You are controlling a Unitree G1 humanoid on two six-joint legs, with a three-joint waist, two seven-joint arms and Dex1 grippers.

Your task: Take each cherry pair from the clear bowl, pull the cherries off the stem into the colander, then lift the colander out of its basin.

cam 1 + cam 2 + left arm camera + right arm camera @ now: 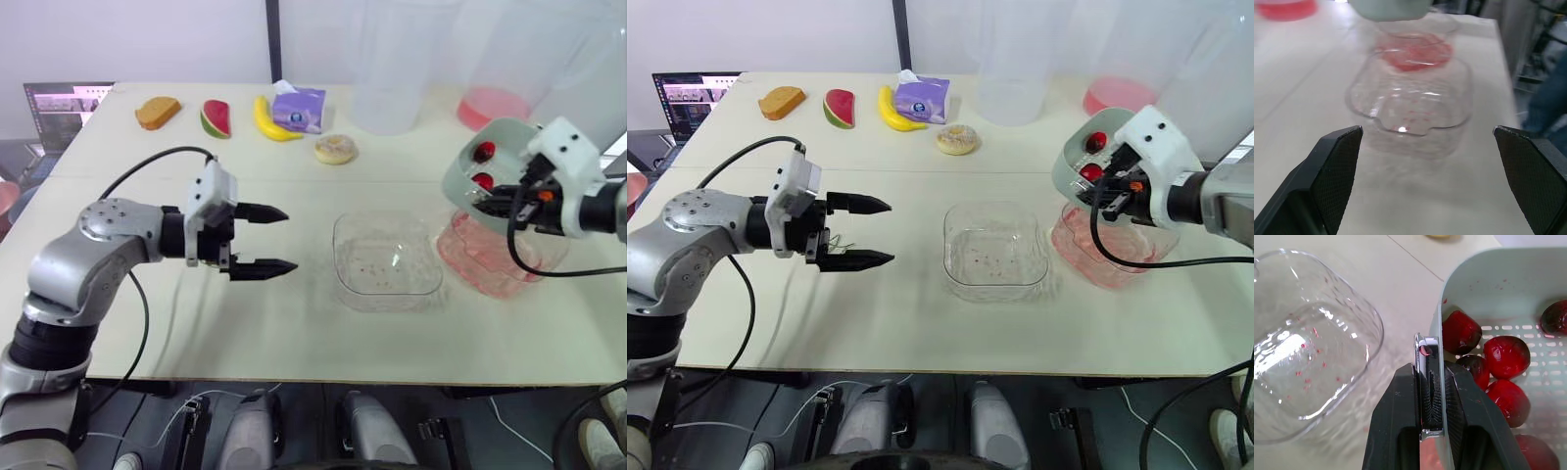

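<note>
My right gripper (pixel 1431 396) is shut on the rim of the pale green colander (pixel 472 181), holding it tilted in the air above the pink-stained clear basin (pixel 490 259). Several dark red cherries (pixel 1506 357) lie loose inside the colander. The clear bowl (pixel 386 259) sits at the table's middle, holding only red specks. My left gripper (pixel 263 239) hovers open to the left of the clear bowl, with nothing between its fingers (pixel 1334 166).
At the table's far side lie a bread slice (pixel 157 111), a watermelon wedge (pixel 215 118), a banana (pixel 270 120), a purple tissue pack (pixel 299 108) and a donut (pixel 335 149). A tall clear container (pixel 392 69) and a pink-bottomed tub (pixel 490 103) stand far right. A laptop (pixel 61 103) sits far left.
</note>
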